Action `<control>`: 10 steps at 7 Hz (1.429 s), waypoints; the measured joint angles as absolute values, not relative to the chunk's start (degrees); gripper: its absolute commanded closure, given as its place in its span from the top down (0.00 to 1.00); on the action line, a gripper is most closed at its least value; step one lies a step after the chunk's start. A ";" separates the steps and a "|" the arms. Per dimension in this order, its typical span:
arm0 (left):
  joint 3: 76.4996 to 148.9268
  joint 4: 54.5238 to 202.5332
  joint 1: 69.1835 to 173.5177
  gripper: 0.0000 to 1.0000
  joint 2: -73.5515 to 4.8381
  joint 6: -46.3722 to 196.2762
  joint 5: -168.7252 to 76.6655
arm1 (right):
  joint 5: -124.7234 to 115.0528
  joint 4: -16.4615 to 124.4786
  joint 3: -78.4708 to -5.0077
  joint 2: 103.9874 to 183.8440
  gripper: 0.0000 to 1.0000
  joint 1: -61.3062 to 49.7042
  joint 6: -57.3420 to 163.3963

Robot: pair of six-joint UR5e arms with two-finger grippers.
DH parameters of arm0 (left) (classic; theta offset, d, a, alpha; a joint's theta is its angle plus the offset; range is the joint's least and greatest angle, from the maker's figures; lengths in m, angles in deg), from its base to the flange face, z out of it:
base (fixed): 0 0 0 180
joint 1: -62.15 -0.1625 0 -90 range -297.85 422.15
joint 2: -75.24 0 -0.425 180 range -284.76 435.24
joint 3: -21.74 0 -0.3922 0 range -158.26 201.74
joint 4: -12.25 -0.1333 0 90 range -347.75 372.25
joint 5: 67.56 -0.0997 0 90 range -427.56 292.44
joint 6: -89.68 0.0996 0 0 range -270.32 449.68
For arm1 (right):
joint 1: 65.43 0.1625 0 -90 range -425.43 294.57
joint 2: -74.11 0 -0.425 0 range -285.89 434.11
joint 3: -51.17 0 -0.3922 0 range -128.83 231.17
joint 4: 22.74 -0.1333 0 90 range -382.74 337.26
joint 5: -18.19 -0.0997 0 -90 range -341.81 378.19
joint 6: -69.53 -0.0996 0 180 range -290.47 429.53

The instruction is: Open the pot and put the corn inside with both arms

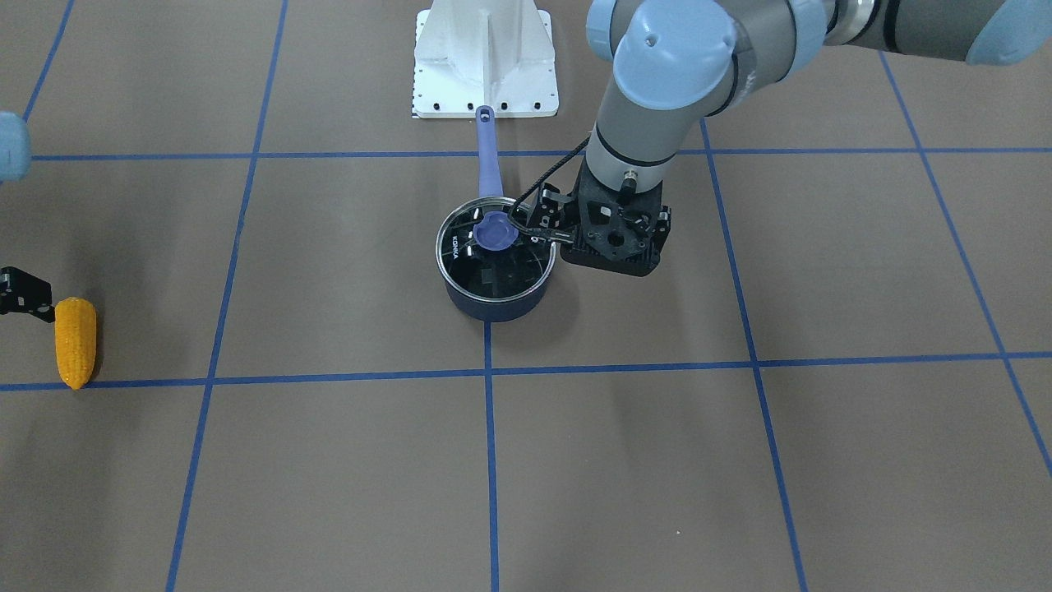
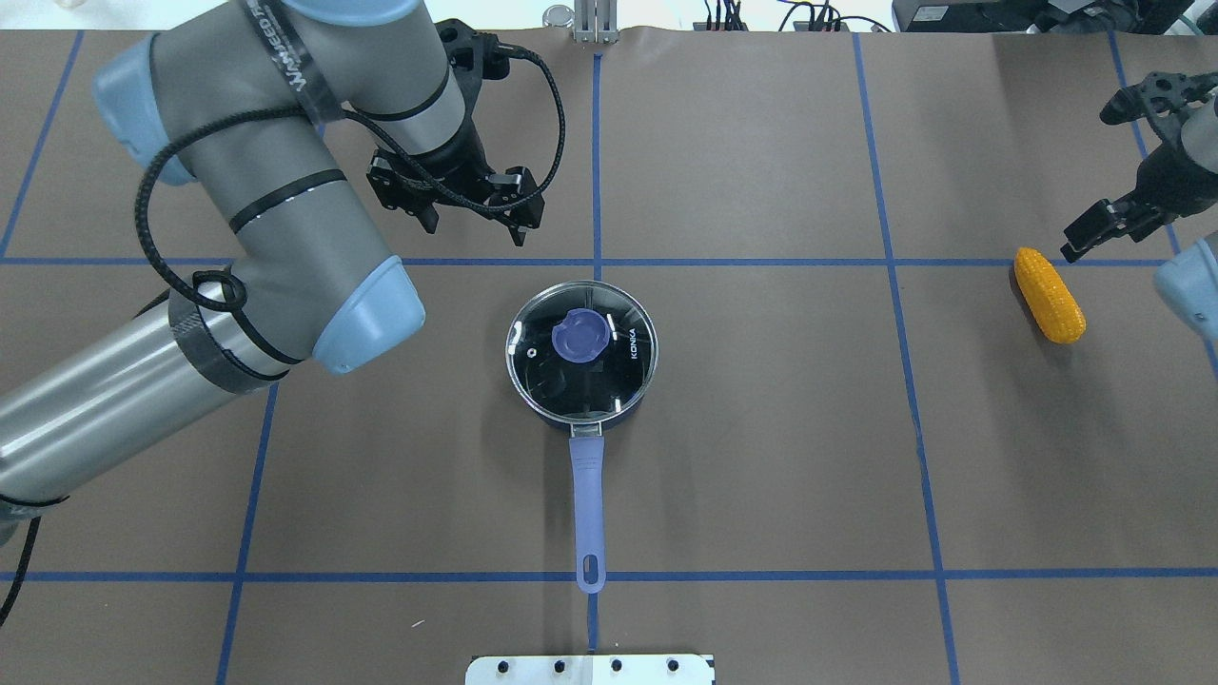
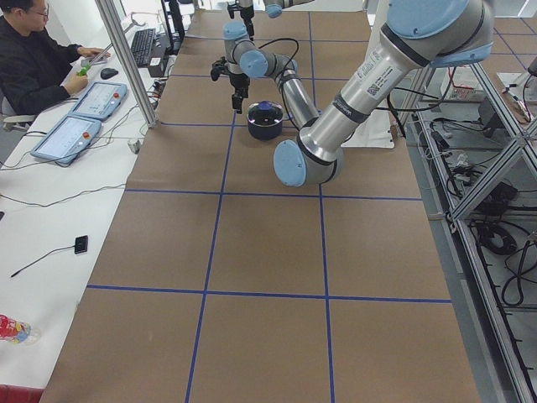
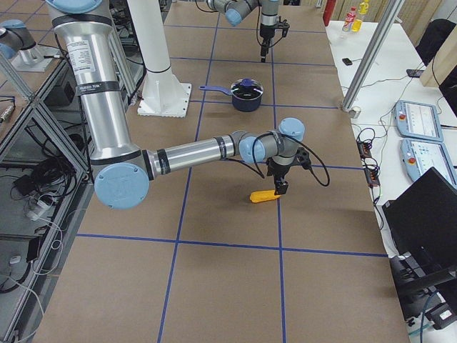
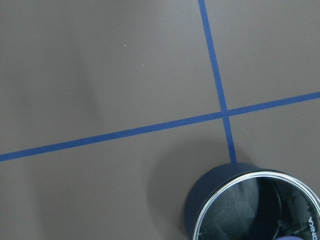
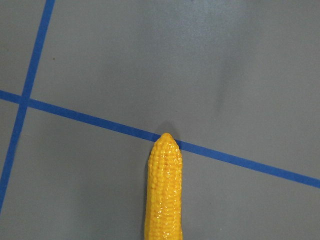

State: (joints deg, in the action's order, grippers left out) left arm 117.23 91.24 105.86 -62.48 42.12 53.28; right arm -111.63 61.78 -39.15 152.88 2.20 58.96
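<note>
Logged approach: lidded navy saucepan [image 2: 614,381] beside released left claw [image 2: 476,231]; yellow toy corn [image 2: 1049,295] below right claw [image 2: 1080,243], closure untellable. Next needed: blue knob [image 2: 580,335] alignment.

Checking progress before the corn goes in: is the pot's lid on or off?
On: the lid sits flat on the pot, its knob on top.

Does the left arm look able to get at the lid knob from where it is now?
Probably yes. The left gripper hangs open just beyond the pot, the knob stands bare on the lid, and nothing lies between them.
</note>
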 measured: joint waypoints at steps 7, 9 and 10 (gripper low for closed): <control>114.06 91.90 96.98 0.99 -66.39 37.45 48.84 | -111.23 59.24 -37.21 153.10 0.97 0.83 58.83; 111.46 94.93 96.02 0.99 -66.86 37.26 48.67 | -111.17 59.19 -37.20 153.22 0.98 0.74 58.81; 110.49 96.21 95.88 0.99 -66.87 37.23 48.69 | -111.15 59.18 -37.19 153.26 0.98 0.70 58.81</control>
